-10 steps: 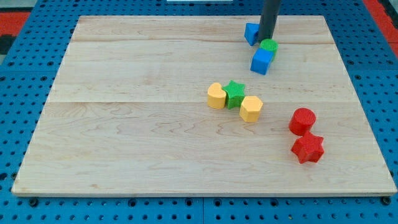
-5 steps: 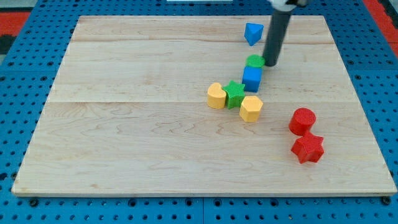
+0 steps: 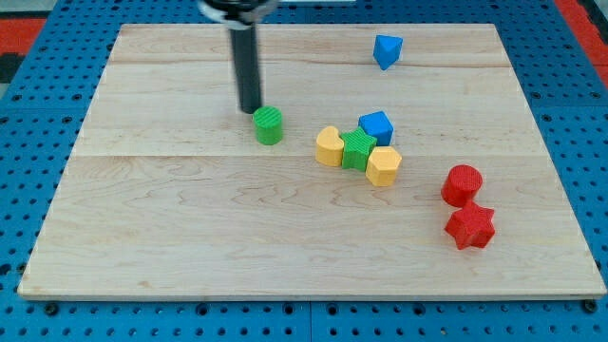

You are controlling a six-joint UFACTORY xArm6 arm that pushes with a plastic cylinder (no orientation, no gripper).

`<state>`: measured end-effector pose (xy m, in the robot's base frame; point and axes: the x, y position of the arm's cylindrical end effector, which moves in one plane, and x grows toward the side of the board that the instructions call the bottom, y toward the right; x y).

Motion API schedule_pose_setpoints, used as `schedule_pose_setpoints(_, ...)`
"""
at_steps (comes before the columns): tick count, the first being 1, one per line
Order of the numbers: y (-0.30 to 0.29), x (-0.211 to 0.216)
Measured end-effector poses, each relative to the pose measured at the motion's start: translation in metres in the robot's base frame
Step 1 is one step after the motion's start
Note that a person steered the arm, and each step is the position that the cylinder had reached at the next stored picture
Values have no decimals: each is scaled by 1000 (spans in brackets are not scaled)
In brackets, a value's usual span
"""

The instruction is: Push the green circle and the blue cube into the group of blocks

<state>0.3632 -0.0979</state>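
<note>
A straight dark rod stands upright, upper centre-left; its tip holds nothing, just upper-left of the green circle block. The blue cube block touches the centre cluster's green star block.

We see a pale wooden surface lying on a blue pegboard. Near the view's top right sits a lone blue block of an angular shape we cannot name, well apart from the others. At the view's right, a red cylinder stands just above a red star, the two touching or nearly so. Red patches show at the top corners beyond the pegboard.
</note>
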Motion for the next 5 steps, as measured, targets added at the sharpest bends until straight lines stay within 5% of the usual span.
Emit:
schedule_pose_setpoints(1,-16,18)
schedule_pose_setpoints(5,156,-11)
